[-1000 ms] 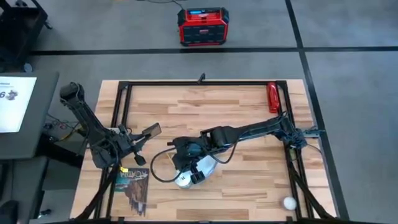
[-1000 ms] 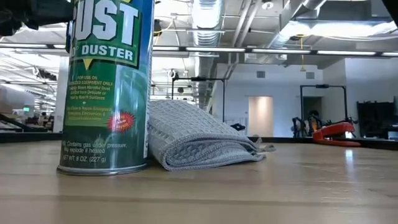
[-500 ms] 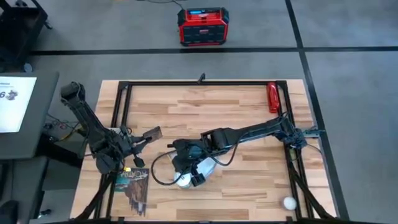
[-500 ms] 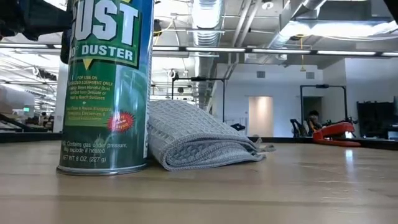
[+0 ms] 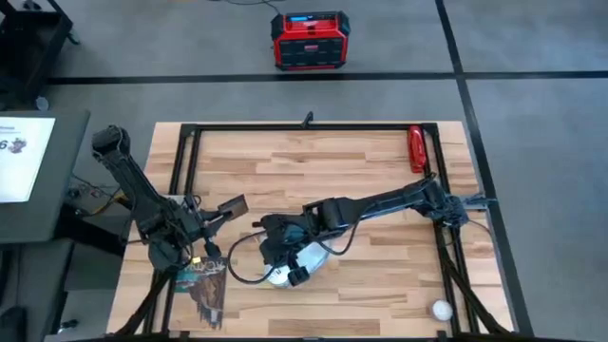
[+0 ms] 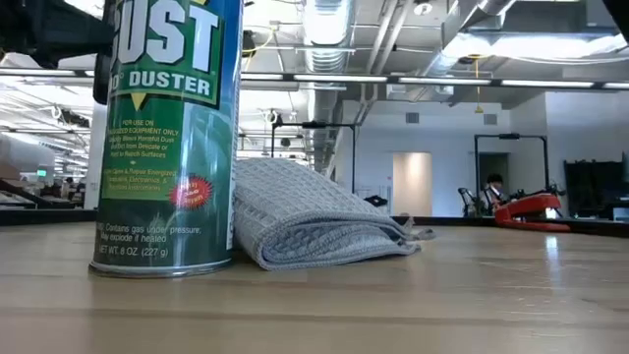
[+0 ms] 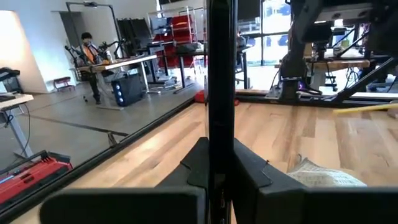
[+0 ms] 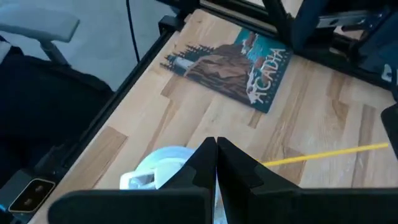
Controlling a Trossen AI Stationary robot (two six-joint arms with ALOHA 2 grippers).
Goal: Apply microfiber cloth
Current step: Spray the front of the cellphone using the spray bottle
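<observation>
Left gripper (image 5: 220,209) raised at table's left side, arm bent, clamped on a thin dark phone (image 5: 231,203). Right gripper (image 5: 285,269) stretched across to table centre, fingers pressed together, low over the microfiber cloth (image 6: 310,218), folded beside the duster can (image 6: 167,138).

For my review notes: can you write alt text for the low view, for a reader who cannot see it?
A folded pale blue-grey microfiber cloth lies on the wooden table, right beside a tall green Dust Duster spray can. A red stapler sits far off at the right, with a workshop room behind.
</observation>
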